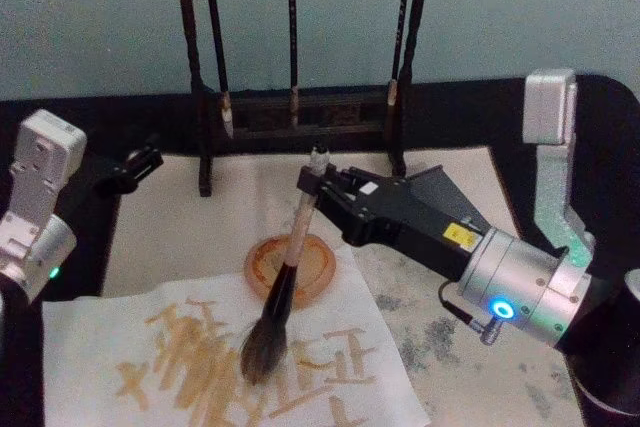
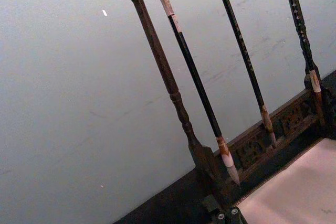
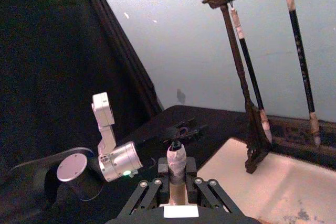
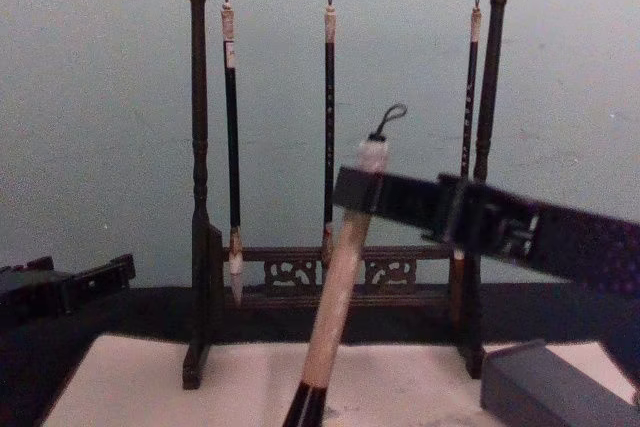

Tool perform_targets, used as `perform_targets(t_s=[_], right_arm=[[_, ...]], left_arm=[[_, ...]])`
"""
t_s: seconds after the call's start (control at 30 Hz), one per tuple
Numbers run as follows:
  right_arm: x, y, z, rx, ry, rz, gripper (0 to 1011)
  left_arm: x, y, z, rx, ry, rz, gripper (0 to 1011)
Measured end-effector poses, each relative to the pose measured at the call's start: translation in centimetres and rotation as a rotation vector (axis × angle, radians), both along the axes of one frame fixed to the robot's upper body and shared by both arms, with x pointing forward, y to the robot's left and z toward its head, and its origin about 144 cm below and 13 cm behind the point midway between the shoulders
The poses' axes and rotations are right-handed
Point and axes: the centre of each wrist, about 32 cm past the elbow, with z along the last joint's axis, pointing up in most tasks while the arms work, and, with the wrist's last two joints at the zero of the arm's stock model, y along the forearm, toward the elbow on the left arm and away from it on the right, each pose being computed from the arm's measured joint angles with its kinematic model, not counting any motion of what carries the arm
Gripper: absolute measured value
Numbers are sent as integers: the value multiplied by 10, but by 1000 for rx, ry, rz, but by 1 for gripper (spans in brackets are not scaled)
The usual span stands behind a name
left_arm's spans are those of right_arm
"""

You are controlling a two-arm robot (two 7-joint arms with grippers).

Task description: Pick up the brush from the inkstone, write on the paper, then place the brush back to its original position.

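Observation:
My right gripper [image 1: 315,187] is shut on the pale upper handle of the thick brush [image 1: 292,257], near its loop cord. The brush leans down toward me, and its bushy dark tip [image 1: 264,352] is at a white sheet [image 1: 150,367] with brown strokes. I cannot tell whether the tip touches it. That sheet lies on the front left of the large cream paper [image 1: 450,317]. The dark grey inkstone [image 1: 445,190] sits just behind my right gripper, at the paper's right rear; in the chest view the inkstone [image 4: 545,382] is low on the right. My left gripper [image 1: 130,169] hangs idle off the paper's left rear corner.
A dark carved rack [image 4: 330,267] with three slim hanging brushes stands across the back of the paper. A round orange dish [image 1: 315,272] lies under the leaning brush, between the white sheet and the rack. Black table surface surrounds the paper.

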Motion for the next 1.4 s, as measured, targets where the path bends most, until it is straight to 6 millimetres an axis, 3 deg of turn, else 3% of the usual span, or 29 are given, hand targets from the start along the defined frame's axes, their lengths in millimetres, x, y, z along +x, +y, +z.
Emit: perform_targets(t_s=[0.4, 0.73, 1.17, 1.4], right_arm=[[7, 0, -12, -2, 29, -10, 192], [7, -20, -18, -11, 46, -75, 192], [0, -41, -15, -1, 31, -129, 192], [-3, -41, -7, 20, 9, -117, 192]], left_arm=[[0, 0, 0, 0, 0, 0, 1002], [0, 0, 0, 0, 0, 0, 1002], [0, 0, 0, 0, 0, 0, 1002], [0, 0, 0, 0, 0, 0, 1000]])
